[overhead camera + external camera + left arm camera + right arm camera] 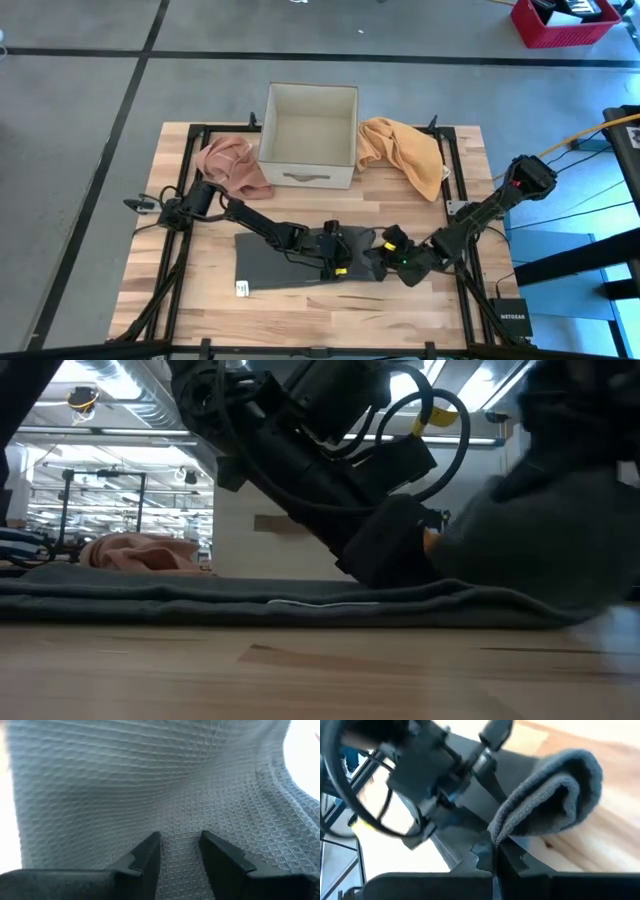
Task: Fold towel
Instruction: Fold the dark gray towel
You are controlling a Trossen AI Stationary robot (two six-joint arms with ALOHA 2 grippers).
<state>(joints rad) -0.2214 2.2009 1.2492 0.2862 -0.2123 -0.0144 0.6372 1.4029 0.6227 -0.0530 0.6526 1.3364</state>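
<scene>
The grey towel lies flat on the desk toward its front edge, long axis running left to right, with its right end raised and curled over. The right gripper is at that raised end, jaws clenched on the towel edge, as its own wrist view shows. The left gripper sits just beside it, pressed down on the cloth with jaws parted and nothing between them. The flat remainder extends leftward from both, so the fold must travel that way; the right arm holds the end to carry
</scene>
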